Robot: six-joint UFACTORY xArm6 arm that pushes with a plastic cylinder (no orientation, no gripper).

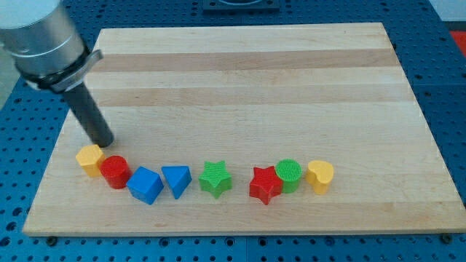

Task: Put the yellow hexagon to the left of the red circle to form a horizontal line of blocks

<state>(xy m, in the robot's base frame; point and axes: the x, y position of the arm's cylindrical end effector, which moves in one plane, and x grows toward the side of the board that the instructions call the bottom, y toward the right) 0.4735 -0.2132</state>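
Observation:
The yellow hexagon [89, 159] lies at the view's lower left on the wooden board [247, 80]. The red circle [115, 172] touches it on its right, slightly lower. My tip [106, 143] is just above and between the two, close to the hexagon's upper right edge. Right of the red circle, a rough row runs across: a blue cube [145, 185], a blue triangle [176, 179], a green star [215, 178], a red star [265, 185], a green circle [289, 175] and a yellow heart [320, 176].
The board's bottom edge runs close below the row of blocks. The arm's grey body [40, 40] hangs over the board's upper left corner. A blue perforated table surrounds the board.

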